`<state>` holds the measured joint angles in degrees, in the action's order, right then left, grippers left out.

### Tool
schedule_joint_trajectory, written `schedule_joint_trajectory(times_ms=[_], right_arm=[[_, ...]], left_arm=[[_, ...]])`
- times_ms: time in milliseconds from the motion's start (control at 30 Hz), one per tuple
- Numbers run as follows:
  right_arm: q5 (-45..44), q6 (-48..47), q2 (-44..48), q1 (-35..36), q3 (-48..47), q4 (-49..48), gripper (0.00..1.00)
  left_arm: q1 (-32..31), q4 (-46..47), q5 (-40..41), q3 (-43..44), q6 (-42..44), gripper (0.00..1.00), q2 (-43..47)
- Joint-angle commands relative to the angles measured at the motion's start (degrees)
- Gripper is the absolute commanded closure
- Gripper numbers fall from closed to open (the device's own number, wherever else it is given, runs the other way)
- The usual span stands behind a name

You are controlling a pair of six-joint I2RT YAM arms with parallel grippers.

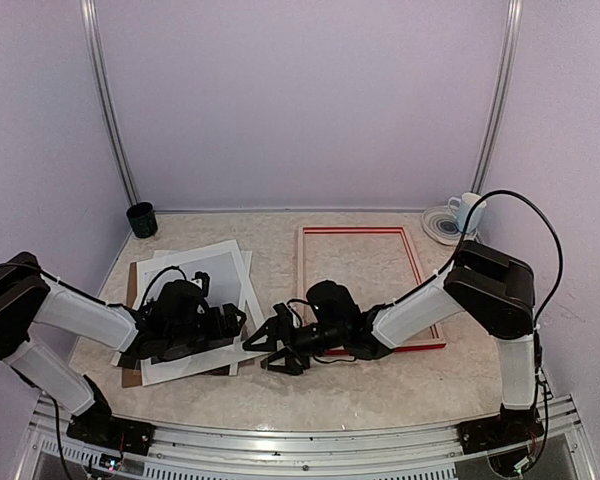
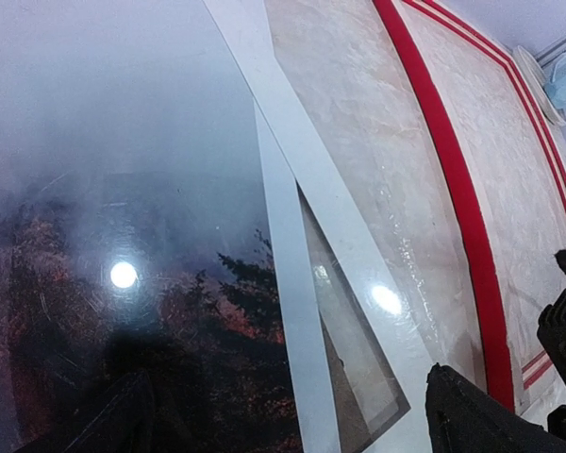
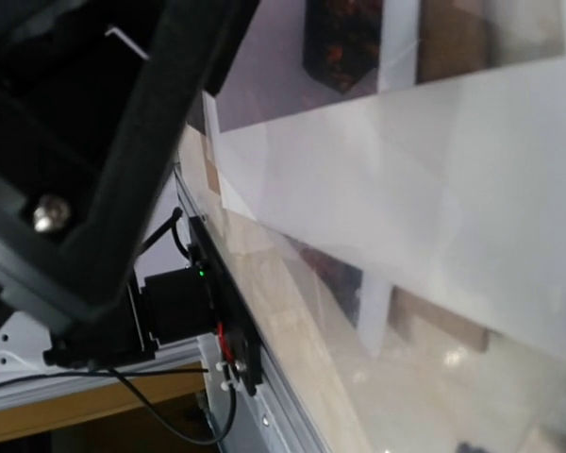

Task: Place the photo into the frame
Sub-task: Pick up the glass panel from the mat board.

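Photo [image 2: 123,236] lies face up on the sheet stack [image 1: 230,262], at 9 o'clock from the frame [image 1: 360,230] flat on the counter [image 1: 380,385]. Left end effector [image 1: 232,320], above the photo, and right end effector [image 1: 270,348], between stack and frame, stand spread open, gripping nothing.

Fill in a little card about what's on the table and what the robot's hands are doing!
Photo: lying in the pile of sheets, under the left gripper
Frame: flat on the table, empty
Left gripper: open, above the photo
Right gripper: open, low at the pile's right edge
Job: photo not in the frame yet
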<state>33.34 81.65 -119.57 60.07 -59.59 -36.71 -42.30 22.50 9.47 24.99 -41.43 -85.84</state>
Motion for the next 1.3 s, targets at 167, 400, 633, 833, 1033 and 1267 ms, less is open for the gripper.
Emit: schedule_joint_trajectory(times_ms=[167, 400, 633, 833, 1033, 1267], right_arm=[[-0.1, 2.0, -2.6, -0.3, -0.4, -2.2, 0.38], [0.0, 2.4, -2.5, -0.3, -0.2, -2.8, 0.60], [0.8, 3.1, -3.3, -0.4, -0.3, -4.6, 0.81], [0.9, 2.8, -2.9, -0.6, -0.3, -4.9, 0.90], [0.1, -0.5, -0.7, -0.8, -0.9, -2.2, 1.00], [0.0, -7.2, 2.0, -1.2, -3.8, 5.7, 1.00]], left_arm=[[-0.8, -4.8, -3.3, -1.3, -1.0, 0.01, -1.2], [-0.8, -6.1, -3.8, -0.9, -1.2, 0.01, 0.8], [-0.9, -9.7, -3.4, 0.4, -1.0, 0.01, 6.2], [-1.0, -13.1, -3.2, 1.8, -1.2, 0.01, 12.0], [-1.2, -16.1, -2.2, 2.8, -1.0, 0.01, 17.1], [-1.3, -17.4, -1.5, 3.0, -0.9, 0.01, 19.8]])
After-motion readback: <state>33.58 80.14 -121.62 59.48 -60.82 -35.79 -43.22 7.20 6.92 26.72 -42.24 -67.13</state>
